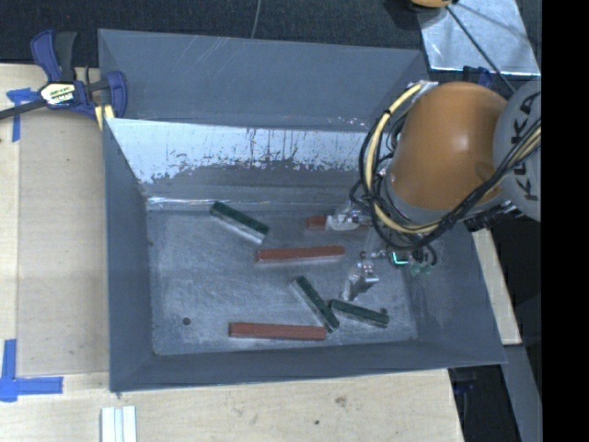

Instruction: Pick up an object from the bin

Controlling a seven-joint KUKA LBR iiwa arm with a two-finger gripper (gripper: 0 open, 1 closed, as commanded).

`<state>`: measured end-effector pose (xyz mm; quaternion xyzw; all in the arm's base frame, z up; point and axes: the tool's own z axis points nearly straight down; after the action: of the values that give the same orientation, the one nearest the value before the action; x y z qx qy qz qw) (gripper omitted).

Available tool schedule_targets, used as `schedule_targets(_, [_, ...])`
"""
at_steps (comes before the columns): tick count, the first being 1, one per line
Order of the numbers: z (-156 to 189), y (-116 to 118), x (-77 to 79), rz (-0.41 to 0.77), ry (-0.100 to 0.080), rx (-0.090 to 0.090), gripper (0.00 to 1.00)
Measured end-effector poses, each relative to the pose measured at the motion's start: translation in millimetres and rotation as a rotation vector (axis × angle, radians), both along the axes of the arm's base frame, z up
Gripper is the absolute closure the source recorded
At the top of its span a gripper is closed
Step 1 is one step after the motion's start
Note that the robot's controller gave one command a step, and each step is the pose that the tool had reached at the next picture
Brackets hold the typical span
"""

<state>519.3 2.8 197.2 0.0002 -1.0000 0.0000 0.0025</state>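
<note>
Camera view: gripper (361,280) is seen low over the right side of the bin (129,247) floor, under the orange wrist cover (446,150). Open or closed cannot be told. Nearest to it are two dark green bars, the right bar (361,314) and the slanted bar (315,302), which lie close together. A long red-brown bar (301,254) is just left; other bars are scattered further left.
</note>
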Motion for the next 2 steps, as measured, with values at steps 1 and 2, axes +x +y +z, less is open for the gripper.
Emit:
schedule_targets(1, [4, 0, 1.8, 0.000, -0.008, 0.000, 0.00])
schedule_targets(2, [-19, 2, 13.1, -0.092, -0.013, 0.000, 0.00])
